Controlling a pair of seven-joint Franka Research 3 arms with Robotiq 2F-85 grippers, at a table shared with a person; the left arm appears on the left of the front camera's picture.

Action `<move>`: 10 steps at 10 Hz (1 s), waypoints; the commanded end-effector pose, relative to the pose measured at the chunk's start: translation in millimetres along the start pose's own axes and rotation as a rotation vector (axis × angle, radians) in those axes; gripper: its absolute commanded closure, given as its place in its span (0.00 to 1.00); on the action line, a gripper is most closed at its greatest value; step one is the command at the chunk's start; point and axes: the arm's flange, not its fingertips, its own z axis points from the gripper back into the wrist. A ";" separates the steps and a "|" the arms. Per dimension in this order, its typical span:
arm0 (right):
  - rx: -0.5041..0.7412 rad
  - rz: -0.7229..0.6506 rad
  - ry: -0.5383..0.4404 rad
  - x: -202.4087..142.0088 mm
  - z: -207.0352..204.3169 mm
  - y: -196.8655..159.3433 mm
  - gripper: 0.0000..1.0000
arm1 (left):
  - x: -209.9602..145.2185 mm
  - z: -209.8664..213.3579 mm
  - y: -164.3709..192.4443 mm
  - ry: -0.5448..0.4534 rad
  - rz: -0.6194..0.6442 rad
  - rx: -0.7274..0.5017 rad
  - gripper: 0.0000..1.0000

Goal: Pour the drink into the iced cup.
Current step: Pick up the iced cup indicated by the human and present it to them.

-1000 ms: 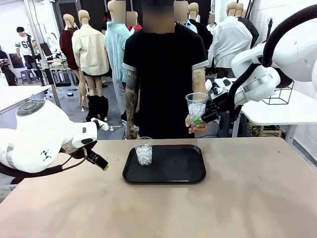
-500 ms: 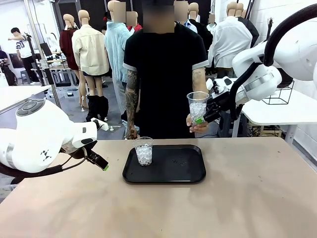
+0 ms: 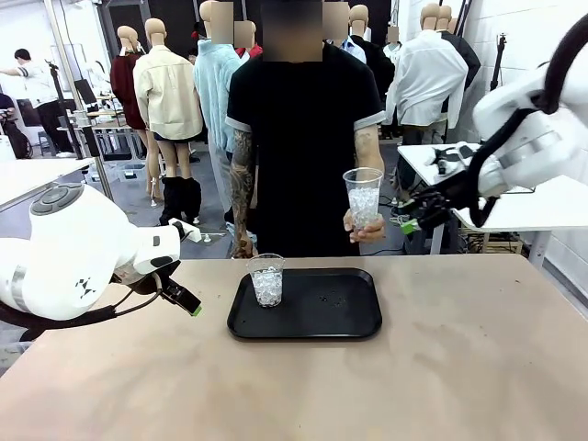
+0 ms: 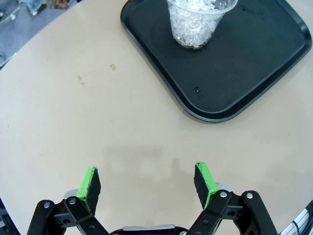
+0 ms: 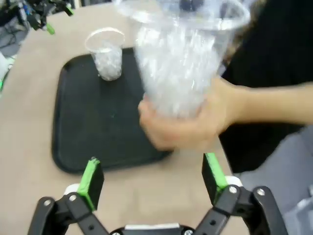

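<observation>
A person's hand [image 3: 367, 230] holds up a clear plastic cup of ice [image 3: 364, 196] beyond the table's far edge. My right gripper [image 3: 410, 220] hangs open just right of it, apart from the cup; in the right wrist view the held cup [image 5: 183, 68] and hand [image 5: 186, 129] sit ahead of my open gripper [image 5: 152, 178]. A second iced cup [image 3: 266, 279] stands on the left part of the black tray [image 3: 340, 317]. My left gripper [image 3: 190, 305] hovers open left of the tray, over bare table [image 4: 146, 183]. No reddish-brown drink is in view.
Water drops dot the tray [image 4: 244, 63] near the iced cup [image 4: 198, 22]. A few small stains [image 4: 80, 78] mark the tan tabletop. White side tables stand right [image 3: 514, 207] and left beyond the table.
My right gripper has drawn back to the right, away from the cup in the person's hand. The hand and cup stayed about where they were. The left arm has not moved.
</observation>
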 end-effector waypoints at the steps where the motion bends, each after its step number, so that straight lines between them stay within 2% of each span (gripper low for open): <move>1: -0.198 -0.215 0.048 -13.8 30.0 49.5 0.00 | -0.2 0.9 1.7 -0.002 0.004 0.000 0.00; 3: -0.376 -0.493 0.112 -30.9 66.4 80.0 0.00 | -0.2 0.9 1.7 -0.002 0.004 0.000 0.00; 5: -0.644 -0.813 0.162 -48.3 105.9 116.2 0.00 | -0.2 0.9 1.7 -0.002 0.004 0.000 0.00; 7: -0.809 -1.050 0.207 -65.6 130.0 142.4 0.00 | -0.2 0.9 1.7 -0.002 0.004 0.000 0.00; 8: -0.841 -1.142 0.231 -72.8 138.7 151.6 0.00 | -0.2 0.9 1.7 -0.002 0.004 0.000 0.00; 9: -0.819 -1.196 0.245 -77.4 145.7 155.0 0.00 | -0.2 0.9 1.7 -0.002 0.004 0.000 0.00; 10: -0.881 -1.249 0.282 -77.5 154.1 156.3 0.00 | -0.2 0.9 1.7 -0.002 0.004 0.000 0.00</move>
